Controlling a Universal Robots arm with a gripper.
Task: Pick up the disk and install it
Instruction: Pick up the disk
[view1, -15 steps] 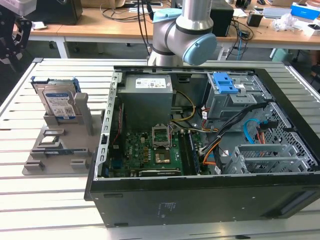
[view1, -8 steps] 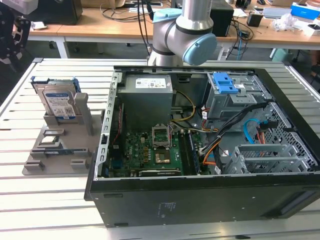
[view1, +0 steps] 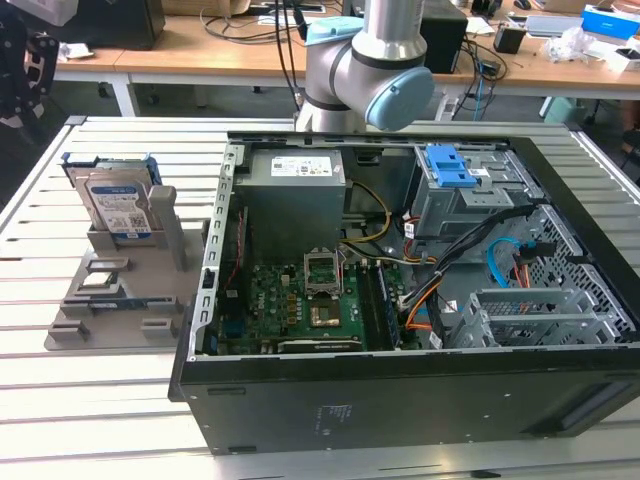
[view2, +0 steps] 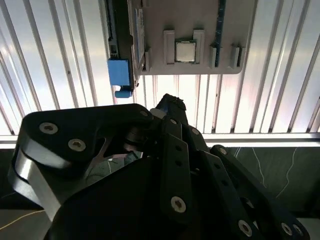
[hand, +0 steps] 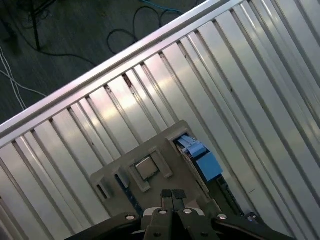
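The disk (view1: 118, 205) stands on edge in a grey holder (view1: 120, 290) on the slatted table, at the exterior view's left. It is silver with a white-and-blue label and a bright blue frame. In both wrist views I look down on it from high above: its blue frame (hand: 204, 161) (view2: 119, 74) shows at one side of the holder (hand: 150, 175). My gripper (hand: 172, 194) hangs well above the holder, fingertips pressed together and holding nothing. The open computer case (view1: 400, 390) lies in the middle of the table, with a drive bay (view1: 465, 195) at its back right.
A small square chip (hand: 146, 168) sits in a slot of the holder. Inside the case are a motherboard (view1: 300, 300), a grey power supply (view1: 295, 195), cables and a blue latch (view1: 450, 165). The arm's joints (view1: 370, 70) rise behind the case. Desks with clutter stand beyond the table.
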